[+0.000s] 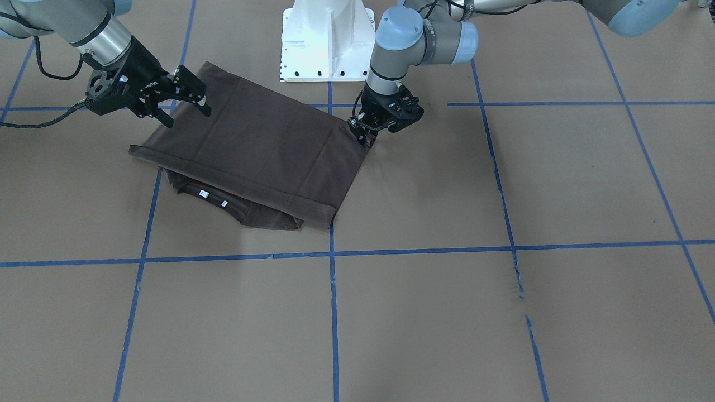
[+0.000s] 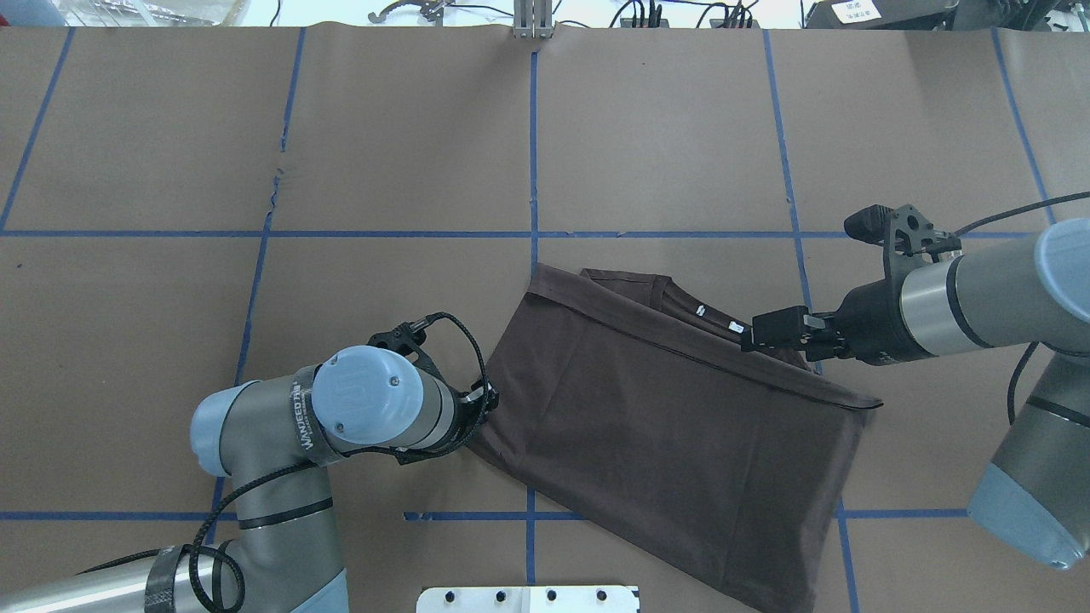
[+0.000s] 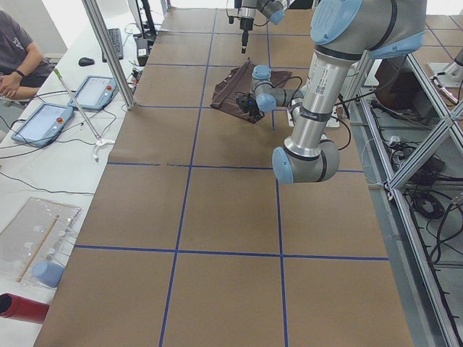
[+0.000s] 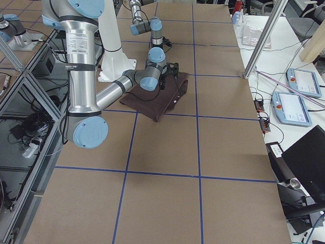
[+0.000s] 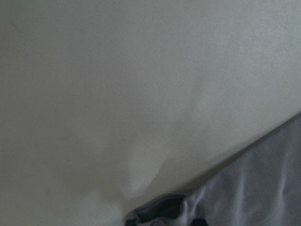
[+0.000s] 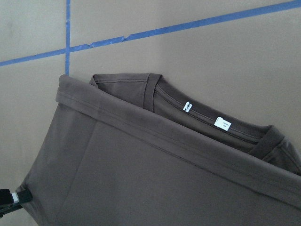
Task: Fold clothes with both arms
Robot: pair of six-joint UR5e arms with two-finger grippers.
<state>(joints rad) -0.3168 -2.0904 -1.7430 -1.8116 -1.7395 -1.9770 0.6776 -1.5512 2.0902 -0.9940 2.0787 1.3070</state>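
The dark brown T-shirt (image 1: 257, 145) lies folded on the brown table, its hem laid over just short of the collar (image 6: 207, 117), which shows two small white labels. It also shows in the overhead view (image 2: 673, 417). My left gripper (image 1: 364, 138) points down at the shirt's corner nearest the left arm (image 2: 487, 407) and is still closing on the fabric there. The left wrist view shows bunched fabric (image 5: 263, 179) at its bottom edge. My right gripper (image 1: 181, 103) is open and empty, hovering well above the opposite side of the shirt near the hem (image 2: 766, 330).
The white pedestal base (image 1: 327, 39) stands just behind the shirt. Blue tape lines (image 1: 333, 312) grid the table. Off the far table edge are tablets (image 3: 94, 90) and a seated person (image 3: 14, 50).
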